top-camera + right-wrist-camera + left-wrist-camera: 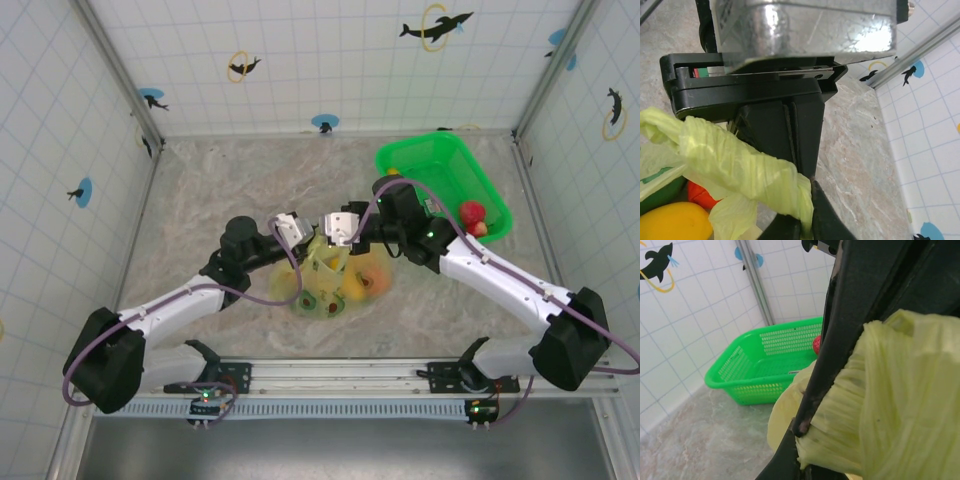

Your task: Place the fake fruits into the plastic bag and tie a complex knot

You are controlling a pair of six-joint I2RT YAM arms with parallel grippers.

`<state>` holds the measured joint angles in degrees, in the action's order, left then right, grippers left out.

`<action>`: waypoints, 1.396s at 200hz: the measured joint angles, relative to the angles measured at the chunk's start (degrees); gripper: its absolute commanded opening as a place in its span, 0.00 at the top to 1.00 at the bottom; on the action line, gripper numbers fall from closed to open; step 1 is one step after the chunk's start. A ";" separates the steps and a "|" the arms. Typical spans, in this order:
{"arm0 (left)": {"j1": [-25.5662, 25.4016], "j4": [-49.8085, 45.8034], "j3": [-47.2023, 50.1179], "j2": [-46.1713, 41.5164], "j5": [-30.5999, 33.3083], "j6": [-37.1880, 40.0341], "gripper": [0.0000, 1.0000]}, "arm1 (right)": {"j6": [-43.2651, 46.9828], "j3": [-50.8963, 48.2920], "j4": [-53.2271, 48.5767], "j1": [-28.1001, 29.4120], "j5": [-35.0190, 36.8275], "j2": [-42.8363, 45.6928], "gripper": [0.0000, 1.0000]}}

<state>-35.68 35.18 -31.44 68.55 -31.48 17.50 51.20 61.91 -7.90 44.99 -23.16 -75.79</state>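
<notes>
The bag is full and held up by its top. Fruits show through its thin plastic: an orange one, a yellow one and a dark green one. The right wrist view also shows a yellow fruit, a red-orange one and a green one inside the bag. The tray stands well apart from the bag, beyond it and to its right. It holds one red fruit at its right end.

Both grippers meet just above the bag. The left gripper is pressed together, pinching a bunched strip of the bag. A twisted strip runs down between the right gripper's fingers, but I cannot tell whether they grip it.
</notes>
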 measured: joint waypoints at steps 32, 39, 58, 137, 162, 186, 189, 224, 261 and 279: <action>0.00 1.95 0.85 0.13 0.81 -2.56 1.00 | -2.19 -3.85 2.93 0.85 4.70 2.56 0.48; 0.00 2.45 0.87 0.11 1.20 -2.99 1.00 | -3.15 -5.90 3.65 1.18 5.86 3.93 0.43; 0.00 3.63 0.98 0.02 2.56 -4.39 1.00 | -5.84 -12.55 7.10 2.08 8.92 8.90 0.47; -0.94 4.35 1.05 0.02 3.67 -6.25 1.00 | -27.78 -37.27 37.83 16.20 21.55 23.82 0.48; -1.31 4.35 1.05 0.04 3.67 -6.43 1.00 | -29.40 -40.65 48.87 20.63 26.40 19.58 0.43; -1.57 4.35 1.05 0.04 3.67 -6.45 1.00 | -29.14 -40.89 57.88 23.47 31.98 15.32 0.43; -1.57 4.35 1.05 0.04 3.67 -6.45 1.00 | -29.16 -40.89 58.84 23.65 32.39 14.97 0.43; -1.79 4.33 1.05 0.11 3.65 -6.47 1.00 | -29.29 -40.89 68.57 24.70 38.77 10.88 0.44; -1.90 4.35 1.05 0.39 3.65 -6.99 1.00 | -30.18 -40.87 72.57 25.09 41.99 7.54 0.43; -1.97 4.35 1.05 0.61 3.63 -7.06 1.00 | -30.91 -40.79 73.50 25.09 42.42 6.14 0.43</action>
<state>-37.65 39.53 -30.39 69.17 -27.86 10.44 20.29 21.12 65.60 70.08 19.27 -69.65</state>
